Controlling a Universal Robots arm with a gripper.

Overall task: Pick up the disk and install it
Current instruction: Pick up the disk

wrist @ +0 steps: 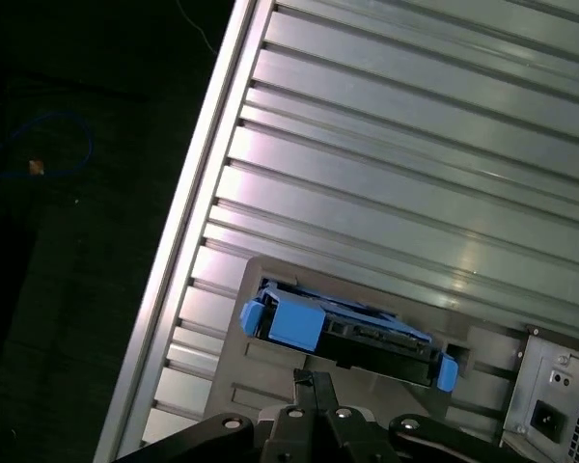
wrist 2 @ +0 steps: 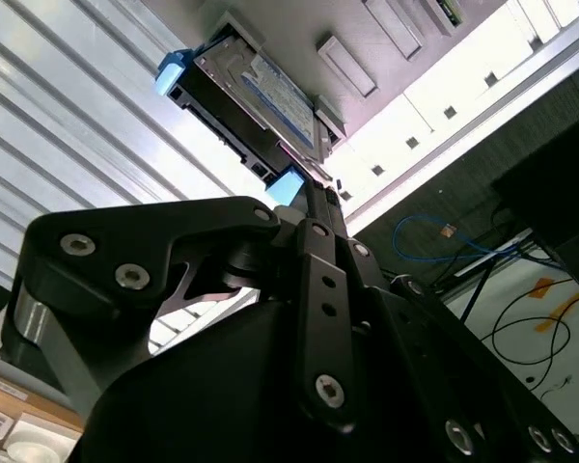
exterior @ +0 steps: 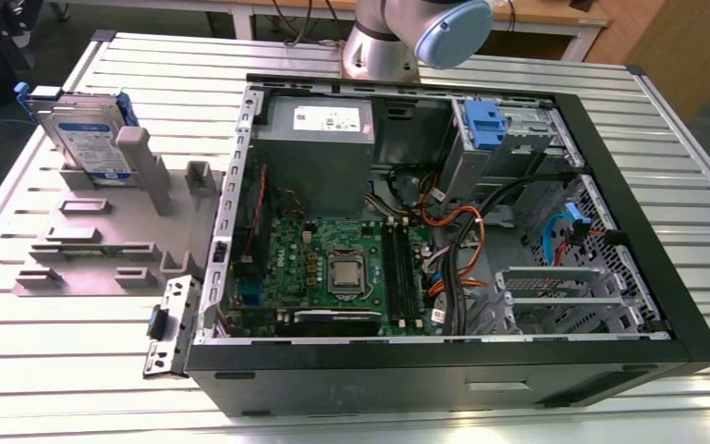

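The disk stands on edge in a grey holder near the far corner of the worktop on the exterior view's left. In the first wrist view the hand, fingers together and empty, hovers just short of the disk's blue frame.

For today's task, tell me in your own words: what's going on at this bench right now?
A robot arm is set to fit a disk into an open computer case. The disk stands upright in a grey holder on the slatted metal table, to the exterior view's left of the case. In the first wrist view the gripper, fingers shut, points toward the disk without holding it. The disk is not yet picked up.
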